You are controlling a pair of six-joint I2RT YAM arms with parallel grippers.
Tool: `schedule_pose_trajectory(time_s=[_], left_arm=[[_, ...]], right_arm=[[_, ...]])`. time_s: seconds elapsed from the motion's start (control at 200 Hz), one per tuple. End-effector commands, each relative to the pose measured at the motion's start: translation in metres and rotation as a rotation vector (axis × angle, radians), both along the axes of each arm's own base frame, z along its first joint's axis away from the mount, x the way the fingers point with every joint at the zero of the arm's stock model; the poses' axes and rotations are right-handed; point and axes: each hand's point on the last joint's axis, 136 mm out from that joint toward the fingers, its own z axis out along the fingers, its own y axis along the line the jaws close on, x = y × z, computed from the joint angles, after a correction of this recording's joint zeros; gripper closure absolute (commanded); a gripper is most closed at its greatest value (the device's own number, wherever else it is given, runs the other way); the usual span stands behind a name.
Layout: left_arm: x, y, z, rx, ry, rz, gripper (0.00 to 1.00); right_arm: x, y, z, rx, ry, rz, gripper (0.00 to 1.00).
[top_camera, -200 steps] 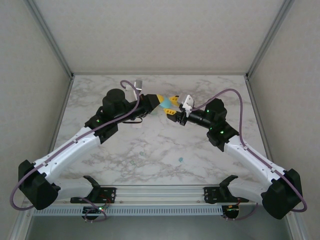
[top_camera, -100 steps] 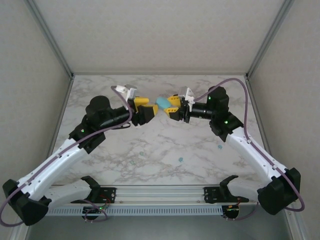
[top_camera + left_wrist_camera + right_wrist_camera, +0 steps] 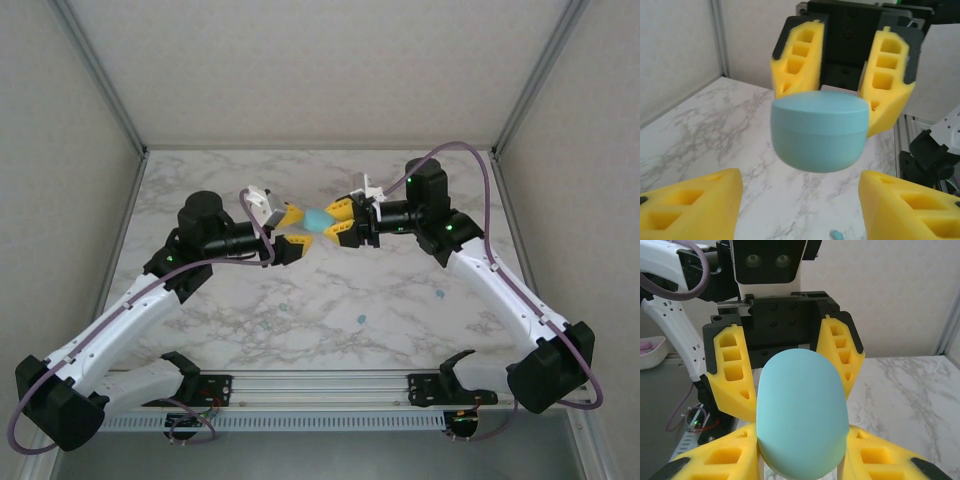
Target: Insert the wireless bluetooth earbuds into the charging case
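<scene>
Right gripper [image 3: 333, 221]: partly closed, clamping the teal case [image 3: 820, 132] held clear of the table [image 3: 330, 290].
Left gripper [image 3: 296, 228]: fingers spread, flanking the case's free end, seemingly without contact.
Earbuds [image 3: 362, 320]: tiny specks on the table, below both grippers.

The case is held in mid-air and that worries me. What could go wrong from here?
The case hangs above the table, pinched only by the right end effector; the smooth shell may slip out. The open left end effector could knock it loose when closing. A dropped case might scatter the loose earbuds.
</scene>
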Motion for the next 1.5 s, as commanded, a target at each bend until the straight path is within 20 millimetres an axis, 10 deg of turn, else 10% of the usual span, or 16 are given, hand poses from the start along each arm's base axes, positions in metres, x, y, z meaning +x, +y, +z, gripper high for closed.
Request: schedule_pose_trajectory(time_s=[0.0, 1.492], left_arm=[[-0.011, -0.003, 0.02, -0.037, -0.073, -0.072, 0.41], [-0.012, -0.027, 0.021, -0.011, 0.025, -0.167, 0.59]], right_arm=[[-0.004, -0.001, 0.009, 0.011, -0.019, 0.024, 0.67], [0.006, 0.004, 0.007, 0.018, -0.065, -0.045, 0.64]])
